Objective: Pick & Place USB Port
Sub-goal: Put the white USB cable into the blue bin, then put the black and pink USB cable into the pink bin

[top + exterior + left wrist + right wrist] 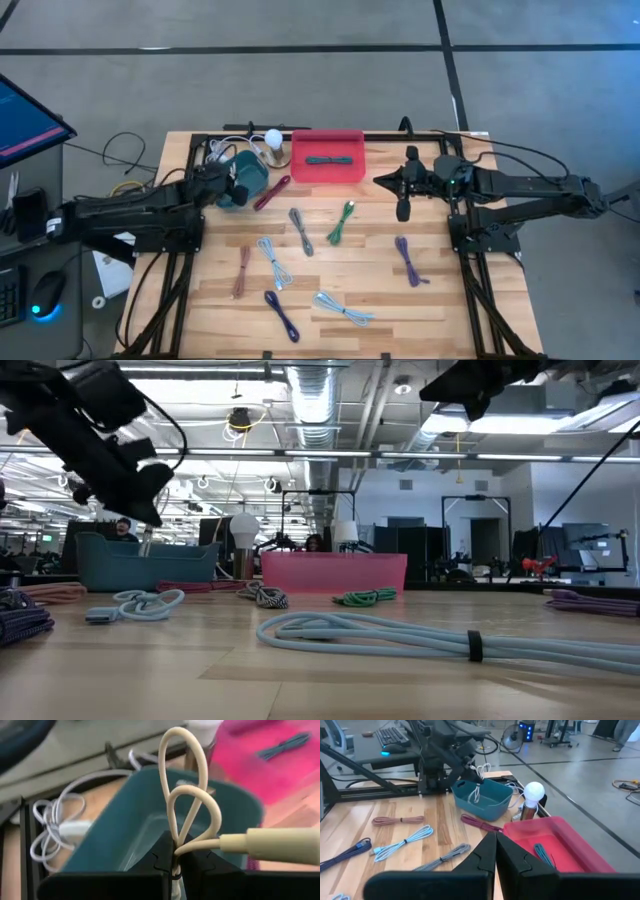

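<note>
My left gripper (176, 852) is shut on a bundled cream USB cable (186, 795) over the open teal bin (245, 172) at the table's far left. In the right wrist view the cable (478, 787) dangles into the bin's mouth (482, 800). A pink tray (327, 155) beside the bin holds one dark cable (330, 160). My right gripper (385, 181) is shut and holds nothing, hovering to the right of the tray, above the table. My left gripper pinches the cream cable's bundle (176, 847) between its two fingers. Two loops (192, 805) stick out past the fingertips and a plug (280, 845) juts out to one side. The fingers slant down from the table's left. The cable is lifted clear of the table, over the bin.
Several bundled cables lie loose on the wood: dark red (272, 192), grey (300, 230), green (341, 222), purple (408, 260), light blue (274, 262), brown (243, 270), navy (282, 312). A white bulb (272, 138) and a white cord (225, 150) sit by the far edge.
</note>
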Controlling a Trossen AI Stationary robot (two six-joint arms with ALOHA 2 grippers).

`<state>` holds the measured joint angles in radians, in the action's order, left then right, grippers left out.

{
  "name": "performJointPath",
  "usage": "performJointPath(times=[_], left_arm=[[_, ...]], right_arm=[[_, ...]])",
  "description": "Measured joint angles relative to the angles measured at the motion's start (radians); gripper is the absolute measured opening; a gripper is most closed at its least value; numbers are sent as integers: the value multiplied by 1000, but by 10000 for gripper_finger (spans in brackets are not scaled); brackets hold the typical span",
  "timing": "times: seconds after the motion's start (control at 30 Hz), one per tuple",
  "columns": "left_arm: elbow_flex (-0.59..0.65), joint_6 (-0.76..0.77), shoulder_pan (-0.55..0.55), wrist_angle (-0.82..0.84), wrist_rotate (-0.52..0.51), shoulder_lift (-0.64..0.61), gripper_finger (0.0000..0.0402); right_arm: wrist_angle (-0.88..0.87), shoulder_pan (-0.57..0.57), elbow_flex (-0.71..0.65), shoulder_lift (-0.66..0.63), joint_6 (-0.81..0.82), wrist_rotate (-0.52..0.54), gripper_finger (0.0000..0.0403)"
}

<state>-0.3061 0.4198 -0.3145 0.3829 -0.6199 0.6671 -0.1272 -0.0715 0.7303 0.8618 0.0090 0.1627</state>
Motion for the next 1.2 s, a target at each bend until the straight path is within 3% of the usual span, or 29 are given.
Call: performJointPath(times=[0.27, 0.6, 0.9, 1.2], left_arm=[[0, 8, -78, -4, 69, 92, 15], [0, 4, -93, -5, 70, 95, 79], [0, -55, -92, -47, 84, 94, 79], [0, -222, -54, -310, 393, 91, 49]], right_arm=[[-1, 0, 0, 3, -5, 0, 3], [-14, 0, 0, 1, -16, 0, 3], [-83, 0, 0, -7, -19, -5, 3], [-157, 7, 1, -83, 26, -8, 3]])
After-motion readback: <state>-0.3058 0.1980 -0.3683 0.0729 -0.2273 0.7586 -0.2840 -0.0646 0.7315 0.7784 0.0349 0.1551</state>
